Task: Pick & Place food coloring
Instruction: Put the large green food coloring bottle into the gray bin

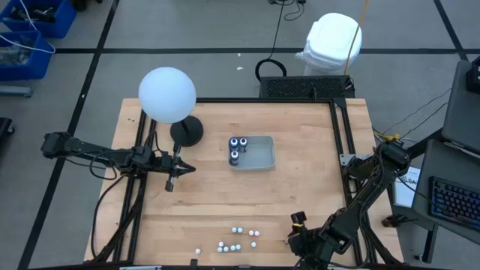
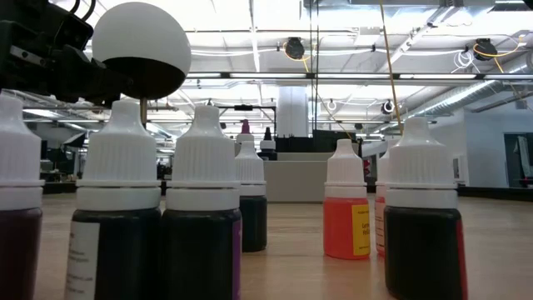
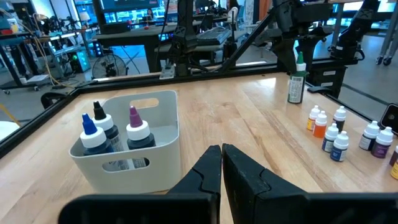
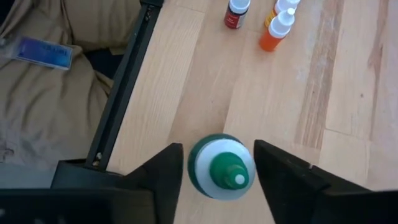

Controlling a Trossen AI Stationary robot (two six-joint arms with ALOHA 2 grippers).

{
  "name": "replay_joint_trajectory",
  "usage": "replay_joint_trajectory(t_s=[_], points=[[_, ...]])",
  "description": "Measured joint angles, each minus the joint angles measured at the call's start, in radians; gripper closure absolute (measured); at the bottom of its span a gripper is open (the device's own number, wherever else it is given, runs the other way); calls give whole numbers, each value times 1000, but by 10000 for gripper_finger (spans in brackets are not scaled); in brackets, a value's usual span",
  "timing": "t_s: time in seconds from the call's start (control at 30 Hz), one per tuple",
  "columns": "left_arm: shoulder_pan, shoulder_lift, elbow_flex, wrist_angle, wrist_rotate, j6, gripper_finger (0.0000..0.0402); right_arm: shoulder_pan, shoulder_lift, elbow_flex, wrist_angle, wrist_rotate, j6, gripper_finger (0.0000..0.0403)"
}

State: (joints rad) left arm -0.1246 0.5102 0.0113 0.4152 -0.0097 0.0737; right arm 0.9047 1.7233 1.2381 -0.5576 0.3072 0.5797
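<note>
While the left gripper waits shut beside the tray, which already holds three larger bottles, the right gripper straddles a green-tipped bottle at the table's near right edge. Its fingers stand apart on either side, with a gap showing (no contact yet). This bottle looks light, rigid and smooth, liable to tip; its body is the surest hold. Small white-capped bottles cluster just left of it.
</note>
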Motion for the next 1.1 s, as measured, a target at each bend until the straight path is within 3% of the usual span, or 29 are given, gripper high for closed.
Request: replay_joint_trajectory(t_s=[0.3,0.6,0.8,1.1], points=[[0,0,0,0,0,0,378,0,-1,0,1,-22,10,291],[0,0,0,0,0,4,378,-12,-2,8,-7,-29,10,284],[0,0,0,0,0,7,378,-41,-1,98,-93,-48,-26,293],[0,0,0,-1,0,7,378,-47,-110,134,-128,75,-148,292]])
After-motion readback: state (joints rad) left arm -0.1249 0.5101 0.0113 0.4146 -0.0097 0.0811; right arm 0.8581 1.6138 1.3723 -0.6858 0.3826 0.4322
